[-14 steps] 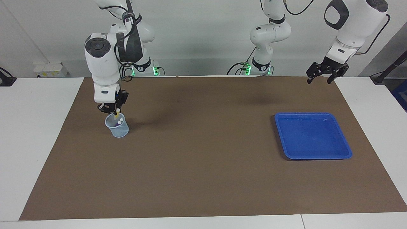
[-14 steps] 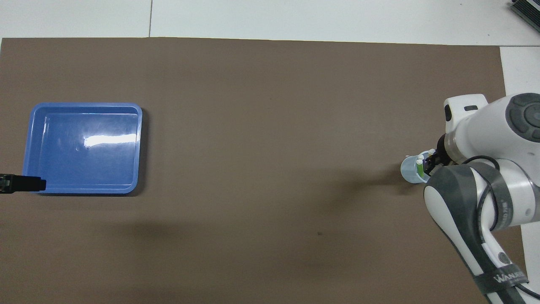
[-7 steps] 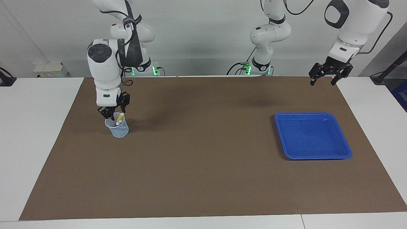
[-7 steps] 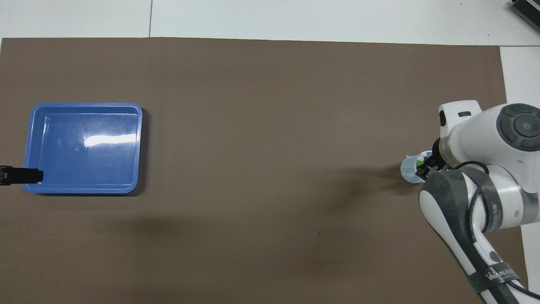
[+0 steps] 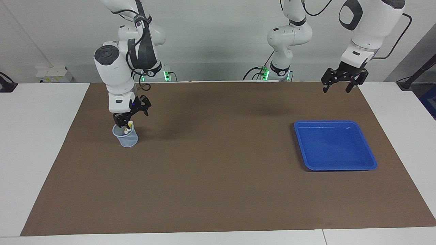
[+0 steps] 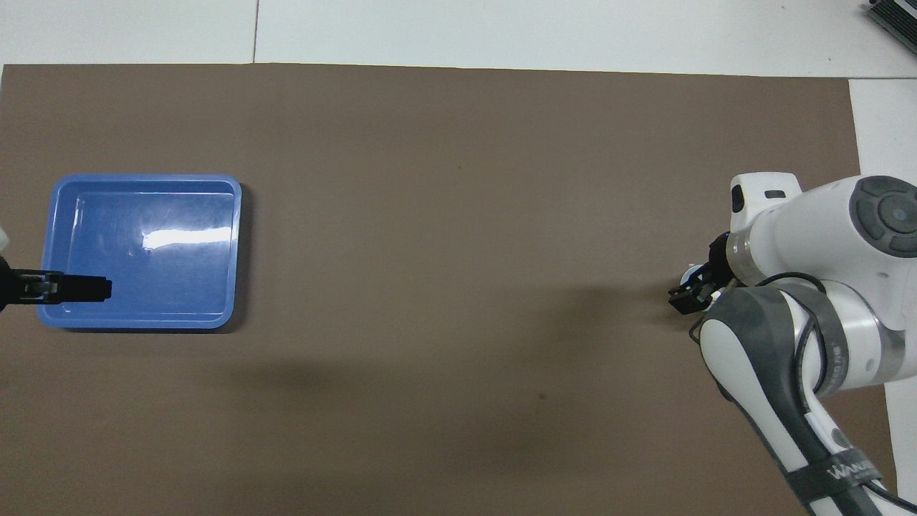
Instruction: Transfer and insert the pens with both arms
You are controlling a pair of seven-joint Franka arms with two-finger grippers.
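Pens [image 5: 128, 126]: standing tilted in the cup, pale whitish ends showing above the rim; 1 yellow shaft is showing just under the right gripper, the other colours too hidden to tell apart
Cup [image 5: 126, 137]: clear, sitting upright on the mat toward the right arm's end of the table
Right gripper [image 5: 131, 115]: hanging just over the cup's mouth, jaws standing wide apart and holding nothing; in the overhead view it is covering nearly all of the cup
Left gripper [image 5: 336, 85]: hovering over the tray, toward the left arm's end, jaws spread open and holding nothing; this arm is waiting
Tray [image 5: 371, 162]: blue, shallow, with rounded corners, lying flat on the mat toward the left arm's end, well apart from the cup
Mat [image 5: 218, 190]: brown, covering most of the white table [image 5: 37, 136]
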